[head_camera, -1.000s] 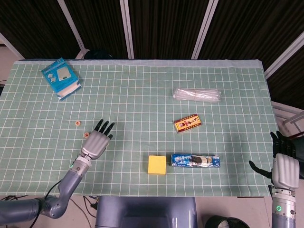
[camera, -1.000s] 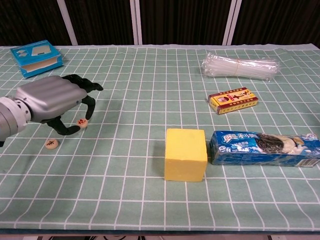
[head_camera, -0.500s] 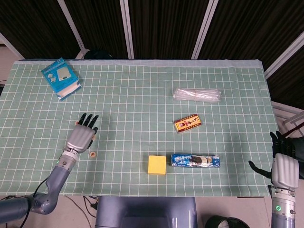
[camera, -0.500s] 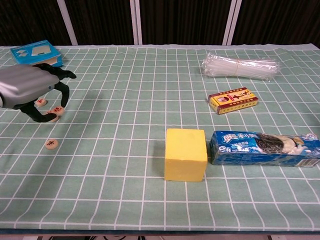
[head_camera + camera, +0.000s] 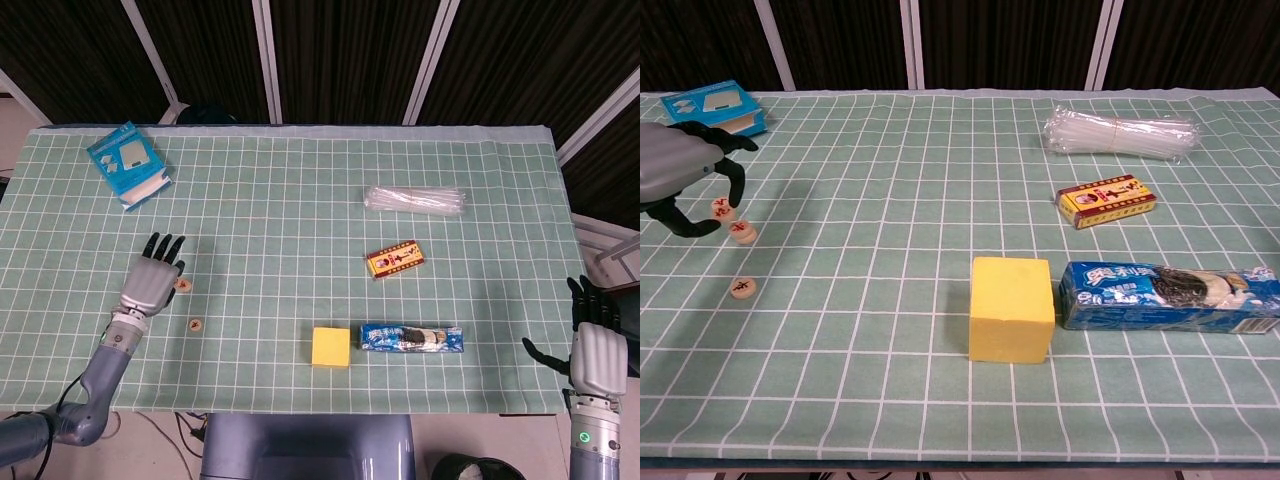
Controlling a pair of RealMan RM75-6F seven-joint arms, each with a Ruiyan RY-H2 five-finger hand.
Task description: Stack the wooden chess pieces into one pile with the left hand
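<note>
Hovering at the bench's left edge, the left hand (image 5: 680, 180) has curled fingers around a round wooden chess piece. Three more round wooden chess pieces lie flat and unstacked: two touching or nearly so (image 5: 723, 208) (image 5: 742, 232) by the fingertips, the third (image 5: 742, 287) apart, nearer the front. Risk: discs look thin, so opening fingers may flick one away instead of stacking it. The right hand (image 5: 597, 352) is spread, idle, off the bench.

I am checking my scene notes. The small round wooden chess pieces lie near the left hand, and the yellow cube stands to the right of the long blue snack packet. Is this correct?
Not quite. The yellow cube stands to the left of the long blue snack packet, as the chest view shows. The rest holds: the small round wooden chess pieces lie near the left hand.
</note>
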